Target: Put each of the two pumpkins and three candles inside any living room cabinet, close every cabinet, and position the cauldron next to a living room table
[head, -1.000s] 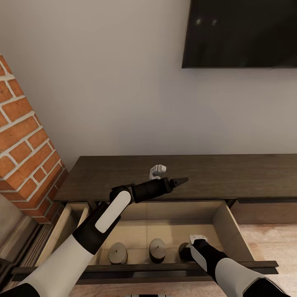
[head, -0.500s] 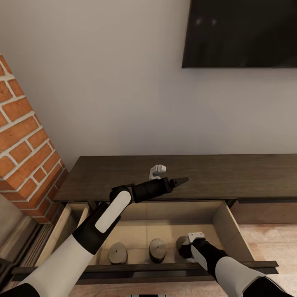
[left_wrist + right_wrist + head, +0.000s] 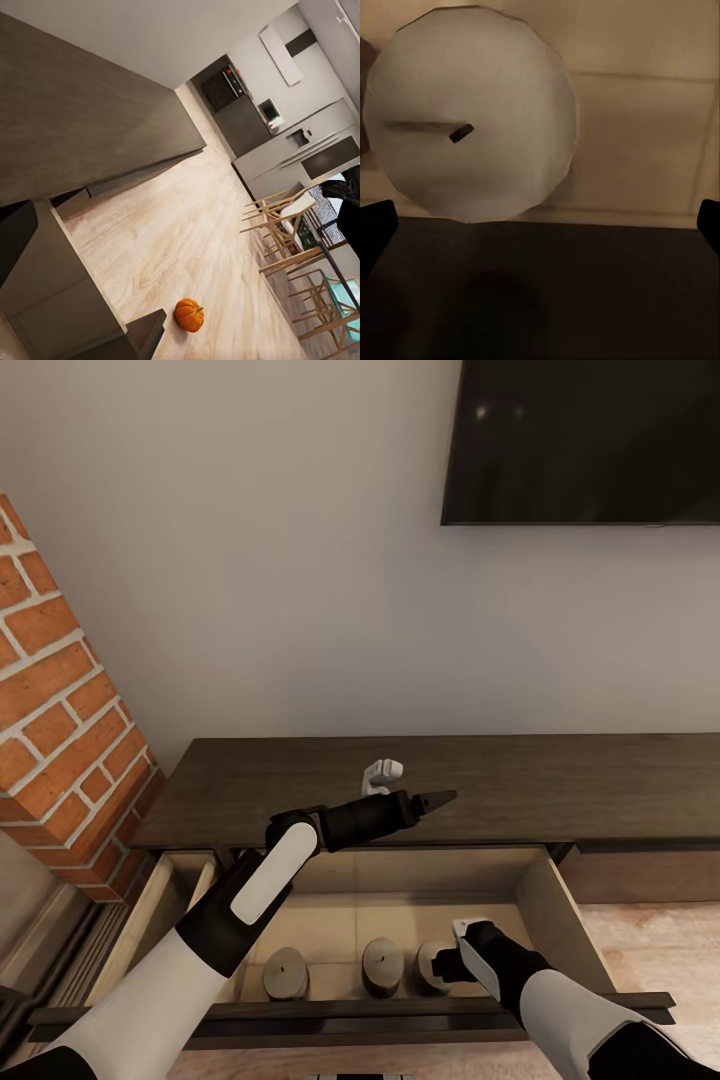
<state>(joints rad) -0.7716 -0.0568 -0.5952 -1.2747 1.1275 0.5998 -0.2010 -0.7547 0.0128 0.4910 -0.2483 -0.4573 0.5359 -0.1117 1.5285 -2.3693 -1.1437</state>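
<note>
Three candles (image 3: 382,964) are seen in the open cabinet (image 3: 560,905) drawer. The right pincer (image 3: 540,225), fingers apart, is held just above the rightmost candle (image 3: 471,112), not clamped. The left pincer (image 3: 440,797), fingers apart, is held over the cabinet top.

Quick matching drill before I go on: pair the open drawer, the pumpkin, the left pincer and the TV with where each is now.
Things:
1. open drawer
2. pumpkin
3. left pincer
4. TV

Places:
A. mounted on the wall
B. holds three candles standing in a row
C. on the wooden floor
D. above the cabinet top

Pairs: 1-B, 2-C, 3-D, 4-A
</note>
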